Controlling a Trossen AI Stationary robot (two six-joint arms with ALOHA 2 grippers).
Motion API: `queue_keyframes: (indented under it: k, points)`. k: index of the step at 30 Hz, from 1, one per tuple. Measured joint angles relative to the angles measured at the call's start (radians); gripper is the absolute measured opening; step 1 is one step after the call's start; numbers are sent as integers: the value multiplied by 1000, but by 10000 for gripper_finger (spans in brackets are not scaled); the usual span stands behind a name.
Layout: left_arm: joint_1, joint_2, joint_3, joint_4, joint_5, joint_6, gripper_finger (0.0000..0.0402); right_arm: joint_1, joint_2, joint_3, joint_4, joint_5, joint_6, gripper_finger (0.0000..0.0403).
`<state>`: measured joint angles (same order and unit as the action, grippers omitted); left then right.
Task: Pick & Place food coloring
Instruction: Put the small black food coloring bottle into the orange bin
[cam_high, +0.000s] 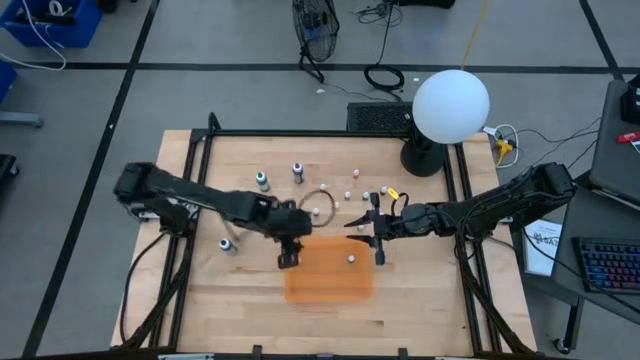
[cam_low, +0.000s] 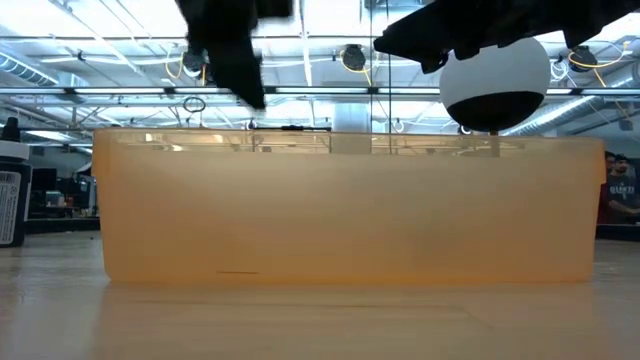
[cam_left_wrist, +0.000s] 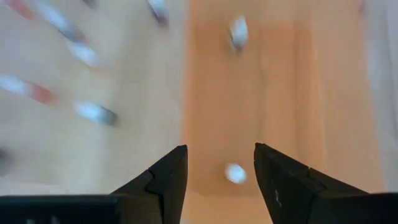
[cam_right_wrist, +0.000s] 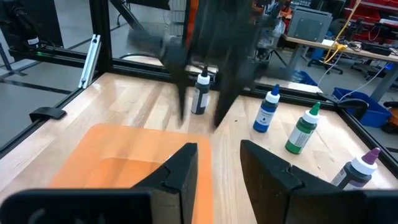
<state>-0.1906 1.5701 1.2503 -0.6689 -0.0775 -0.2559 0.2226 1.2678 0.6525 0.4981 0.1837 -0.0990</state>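
Three larger dropper bottles show in the high view: one teal (cam_high: 262, 180) and one purple (cam_high: 298, 172) stand at the far side, and one dark (cam_high: 228, 243) stands at the left. The right wrist view shows four upright on the wood: dark (cam_right_wrist: 199, 93), blue (cam_right_wrist: 267, 111), green (cam_right_wrist: 302, 129) and purple (cam_right_wrist: 359, 169). My left gripper (cam_high: 288, 255) (cam_left_wrist: 217, 168) hangs open and empty over the left end of the orange tray (cam_high: 328, 275). My right gripper (cam_high: 376, 236) (cam_right_wrist: 219, 155) is open and empty above the tray's far right corner, pointing toward the table's left.
Two small white-capped bottles are in the tray (cam_left_wrist: 235, 173) (cam_left_wrist: 238, 31); more are on the wood at the far side (cam_high: 348, 192). A thin cable loop is on the left arm. A white globe lamp (cam_high: 450, 105) stands at the far right. The tray's wall (cam_low: 350, 210) fills the low view.
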Motion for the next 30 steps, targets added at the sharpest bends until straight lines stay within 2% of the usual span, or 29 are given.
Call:
queue_keyframes:
  k: [4,7,14,18,22,30]
  points:
    - [-64,-178,-43,39,-233,68,186,0,-16,0,-34,0,-1,109]
    - [-97,-333,-150,129,-312,94,187,1,-56,1,-95,-1,0,109]
    - [-79,-727,-546,406,-325,90,183,1,-171,1,-197,-1,3,109]
    - [-46,-924,-732,507,-366,63,178,1,-198,1,-217,-1,-4,109]
    - [-21,-1088,-858,553,-368,61,175,0,-200,1,-229,-1,-20,109]
    - [11,-1364,-1024,575,-369,98,184,0,-200,1,-232,0,-19,109]
